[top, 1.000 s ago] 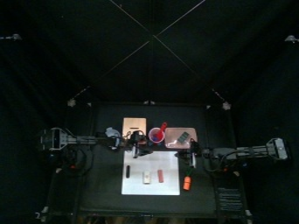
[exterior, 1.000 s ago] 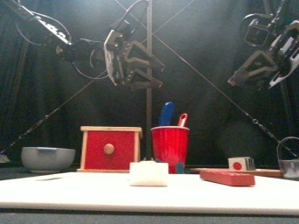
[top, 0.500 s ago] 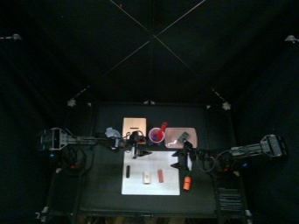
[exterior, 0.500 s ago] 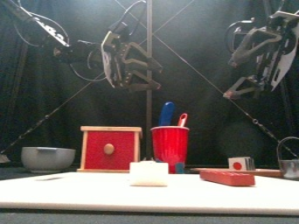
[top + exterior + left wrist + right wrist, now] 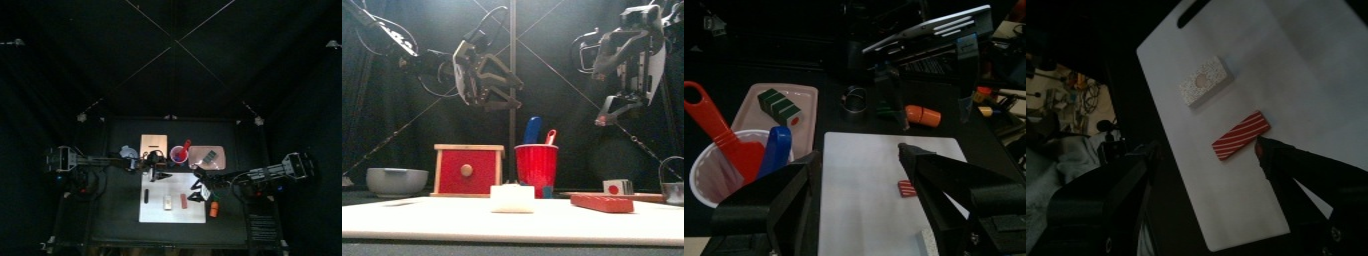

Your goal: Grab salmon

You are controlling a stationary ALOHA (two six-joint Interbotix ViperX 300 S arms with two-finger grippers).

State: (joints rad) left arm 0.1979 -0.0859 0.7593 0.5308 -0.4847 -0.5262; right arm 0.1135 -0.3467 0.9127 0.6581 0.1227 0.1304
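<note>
no writing is legible. a grey bowl [image 5: 397,181] sits far left, then a red wooden box [image 5: 469,170], then a red plastic cup [image 5: 536,166] holding blue and red utensils. the red-and-white striped salmon piece [image 5: 1241,135] lies on the white cutting board [image 5: 1293,70], below the right gripper [image 5: 1213,160], whose fingers stand wide apart. the left gripper [image 5: 858,165] hangs with fingers apart, empty.

grey bowl [image 5: 396,180] wholly in frame, cup contents [image 5: 183,148] tiny
</note>
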